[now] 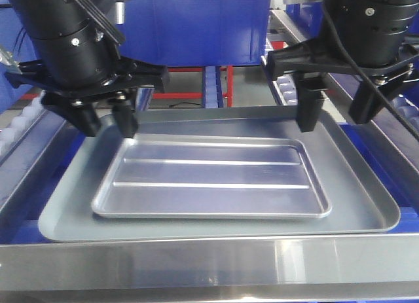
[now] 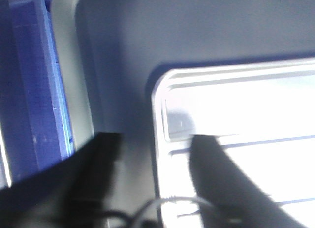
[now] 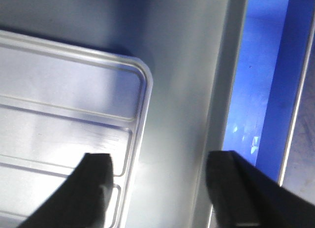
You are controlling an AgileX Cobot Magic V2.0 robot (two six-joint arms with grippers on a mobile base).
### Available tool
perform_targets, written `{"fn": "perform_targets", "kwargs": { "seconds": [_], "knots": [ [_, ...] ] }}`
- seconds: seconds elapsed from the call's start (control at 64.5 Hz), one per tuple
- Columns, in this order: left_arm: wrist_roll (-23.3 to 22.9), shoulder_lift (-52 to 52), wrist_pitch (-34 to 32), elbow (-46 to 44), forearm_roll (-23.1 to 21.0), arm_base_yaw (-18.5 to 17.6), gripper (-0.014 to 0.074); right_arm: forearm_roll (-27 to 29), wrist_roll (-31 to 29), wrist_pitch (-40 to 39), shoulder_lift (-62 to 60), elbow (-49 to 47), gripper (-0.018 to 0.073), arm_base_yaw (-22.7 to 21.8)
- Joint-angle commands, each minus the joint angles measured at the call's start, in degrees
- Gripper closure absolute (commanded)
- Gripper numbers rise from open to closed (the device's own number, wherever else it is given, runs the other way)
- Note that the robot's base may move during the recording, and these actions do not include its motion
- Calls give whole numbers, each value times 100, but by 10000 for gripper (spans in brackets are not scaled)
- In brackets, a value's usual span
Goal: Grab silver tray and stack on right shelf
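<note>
The silver tray (image 1: 209, 178), shiny with two long ridges, lies flat inside a larger dull grey tray (image 1: 59, 214). Both rest on the shelf straight ahead, whose broad steel crossbar (image 1: 209, 264) runs along the front. My left gripper (image 1: 108, 123) is open at the silver tray's far left corner. In the left wrist view my left gripper (image 2: 155, 154) straddles the silver tray's (image 2: 246, 105) left rim. My right gripper (image 1: 336, 112) is open at the far right. Its fingers (image 3: 96, 188) stand either side of the silver tray's (image 3: 64, 100) right rim, and my right gripper (image 3: 157, 169) holds nothing.
White roller rails (image 1: 286, 87) run back on the right and left (image 1: 19, 123). A big blue bin (image 1: 196, 25) stands behind the trays, above a red frame (image 1: 196, 93). Blue bin walls (image 3: 256, 90) flank the grey tray's (image 3: 187, 90) sides.
</note>
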Motion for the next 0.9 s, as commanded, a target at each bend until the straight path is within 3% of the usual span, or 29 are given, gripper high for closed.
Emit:
{"fn": "perform_targets", "kwargs": {
  "seconds": [0.0,0.186,0.264,0.372,0.496,0.574,0.745,0.884],
  "knots": [
    [-4,-247,-52,-230,60,11,137,-174,-55,-160,-223,-207,6,-34],
    [-4,-271,511,-590,60,11,134,-174,-55,-160,-367,-207,11,-34],
    [8,-361,825,-764,60,11,134,-174,-55,-155,-564,-207,55,-34],
    [65,-706,972,-771,60,-13,162,-174,-55,-79,-1019,-207,189,-34],
    [149,-1277,933,-543,81,-76,287,-194,-55,-5,-1602,-159,412,-34],
    [149,-1753,709,-238,109,-154,414,-254,-55,-67,-2021,-7,522,-34],
    [149,-2836,-266,913,160,-401,710,-486,-55,-672,-2930,831,503,-34],
    [149,-3765,-1348,2112,328,-608,693,-795,-59,-1453,-3898,2000,503,-28]
  ]
}}
